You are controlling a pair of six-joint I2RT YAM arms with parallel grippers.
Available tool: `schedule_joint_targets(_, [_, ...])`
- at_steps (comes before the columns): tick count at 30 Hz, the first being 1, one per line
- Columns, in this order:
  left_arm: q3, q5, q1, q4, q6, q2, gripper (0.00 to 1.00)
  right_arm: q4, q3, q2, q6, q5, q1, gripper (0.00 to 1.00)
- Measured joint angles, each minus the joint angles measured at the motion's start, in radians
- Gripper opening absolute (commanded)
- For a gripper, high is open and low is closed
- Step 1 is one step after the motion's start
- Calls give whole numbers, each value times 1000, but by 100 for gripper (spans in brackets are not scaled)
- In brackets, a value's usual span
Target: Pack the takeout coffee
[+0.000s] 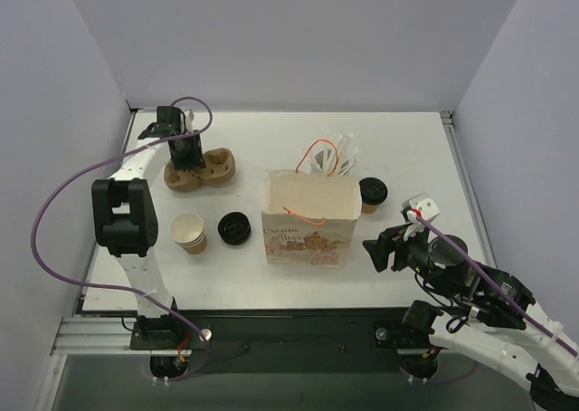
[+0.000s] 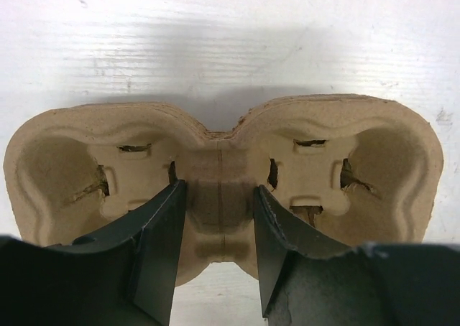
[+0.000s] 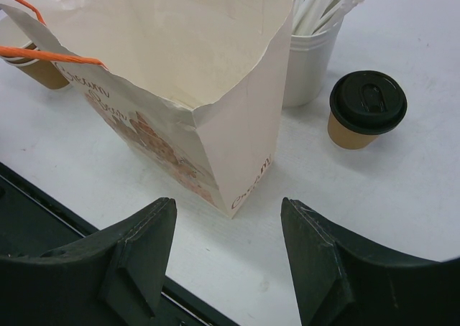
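Observation:
The takeout coffee [image 1: 373, 194], a small brown cup with a black lid, stands on the table just right of the open paper bag [image 1: 308, 216]. In the right wrist view the coffee [image 3: 366, 109] sits beyond the bag's corner [image 3: 237, 125]. My right gripper [image 1: 378, 251] hovers open near the bag's front right corner, with only bare table between its fingers [image 3: 228, 207]. At the far left, my left gripper [image 1: 187, 164] is shut on the middle bridge of a brown pulp cup carrier [image 1: 222, 167], its fingers pressed against both sides of the ridge [image 2: 219, 189].
A stack of lidless tan paper cups [image 1: 189, 233] and a loose black lid [image 1: 234, 227] sit left of the bag. A white cup of stirrers [image 1: 339, 157] stands behind the bag, next to the coffee. Orange bag handles [image 1: 318, 153] stick up. White walls enclose the table.

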Motion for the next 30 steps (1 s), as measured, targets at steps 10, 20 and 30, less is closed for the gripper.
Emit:
schedule_joint_targets(10, [23,-60,20,-8,-2,-2,43,-3,0,5,0,0,0,61])
schedule_joint_targets(20, [103,-121,-10,-86,15,-5,39,-7,8,33,-1,-1,0,61])
schedule_joint_targets(30, [263,-138,-29,-258,13,-163,39,-7,26,35,21,-9,0,60])
